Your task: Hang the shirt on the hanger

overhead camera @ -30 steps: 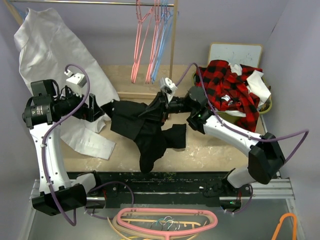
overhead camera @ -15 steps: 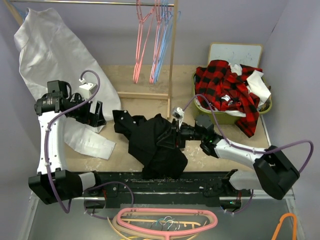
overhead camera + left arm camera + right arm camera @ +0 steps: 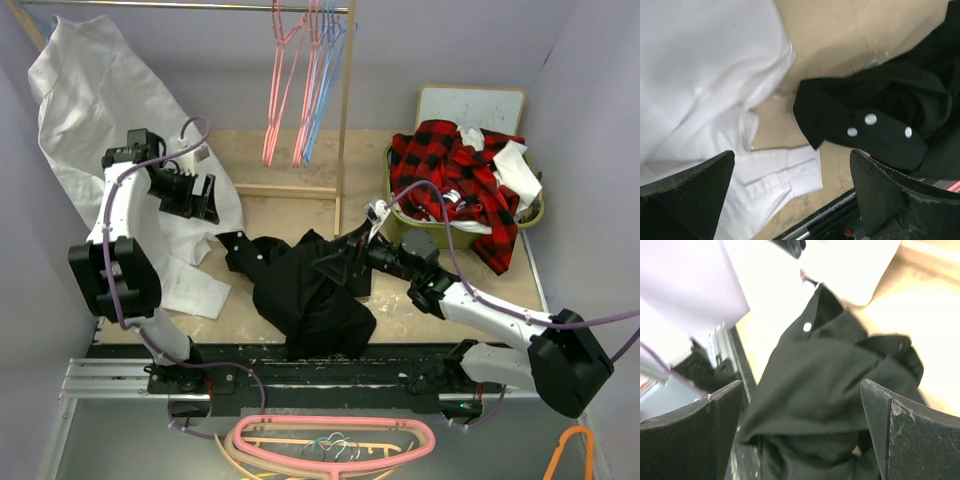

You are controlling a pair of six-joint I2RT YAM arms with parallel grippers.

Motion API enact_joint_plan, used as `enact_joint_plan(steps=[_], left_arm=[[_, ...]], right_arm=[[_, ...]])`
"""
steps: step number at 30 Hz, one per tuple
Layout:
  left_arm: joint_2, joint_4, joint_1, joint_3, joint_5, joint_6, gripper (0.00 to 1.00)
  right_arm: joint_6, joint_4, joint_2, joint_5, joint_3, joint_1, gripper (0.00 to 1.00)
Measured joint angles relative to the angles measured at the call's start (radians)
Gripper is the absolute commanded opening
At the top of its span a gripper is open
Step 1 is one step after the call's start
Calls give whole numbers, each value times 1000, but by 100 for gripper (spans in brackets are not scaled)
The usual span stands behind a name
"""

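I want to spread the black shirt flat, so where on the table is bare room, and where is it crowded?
Bare table lies between the rack post and the basket. A narrow strip is free between the white cloth and the black shirt. The middle is crowded: the shirt lies heaped there under the open right pincer.

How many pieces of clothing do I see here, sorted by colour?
Black button-up shirt: 1
Big white cloth: 1
Red-and-black plaid shirt: 1
Total: 3, not counting white scraps in the green basket, too hidden to tell.
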State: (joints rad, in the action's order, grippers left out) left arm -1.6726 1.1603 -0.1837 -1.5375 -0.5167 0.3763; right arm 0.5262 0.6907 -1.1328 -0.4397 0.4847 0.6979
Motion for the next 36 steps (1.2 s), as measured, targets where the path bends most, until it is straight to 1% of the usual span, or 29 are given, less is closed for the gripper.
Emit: enact_joint_plan(steps=[4, 6, 13, 16, 17, 18, 19, 20, 21, 22, 23, 24, 27, 30, 34, 36], left_arm=[[-131, 4, 23, -111, -22, -23, 97], [-167, 8, 39, -122, -31, -29, 94], [-192, 13, 127, -72, -14, -67, 84], [-192, 15, 134, -40, -12, -72, 80], [-192, 15, 135, -26, -10, -74, 79], [-192, 15, 136, -14, -8, -74, 75], [-191, 15, 138, 3, -4, -74, 67], [-191, 16, 142, 18, -1, -74, 54], [-191, 16, 146, 33, 3, -77, 38], [-191, 18, 148, 45, 5, -79, 24], [-191, 21, 152, 56, 8, -79, 10], [-191, 24, 154, 63, 8, -78, 0], [-176, 31, 156, 64, 2, -69, 0], [-120, 45, 157, 64, -42, -49, 0], [39, 75, 169, 81, -109, 29, 0], [155, 93, 186, 113, -119, 78, 0]], right_arm=[[-6, 52, -73, 44, 88, -3, 100], [-3, 93, -117, 41, 109, -5, 100], [60, 226, -269, -20, 121, -5, 100], [82, 263, -294, -51, 121, -5, 100], [88, 272, -296, -57, 121, -5, 100], [93, 282, -298, -67, 121, -5, 100], [97, 291, -298, -77, 121, -5, 100], [100, 299, -298, -81, 121, -5, 100], [101, 306, -298, -85, 121, -5, 100], [102, 311, -298, -87, 121, -5, 100], [103, 314, -298, -89, 121, -5, 100], [103, 317, -298, -94, 121, -5, 100], [104, 318, -298, -104, 121, -5, 100], [104, 318, -300, -114, 121, -5, 100], [102, 290, -310, -89, 132, -5, 100], [92, 233, -327, -23, 168, -3, 100]])
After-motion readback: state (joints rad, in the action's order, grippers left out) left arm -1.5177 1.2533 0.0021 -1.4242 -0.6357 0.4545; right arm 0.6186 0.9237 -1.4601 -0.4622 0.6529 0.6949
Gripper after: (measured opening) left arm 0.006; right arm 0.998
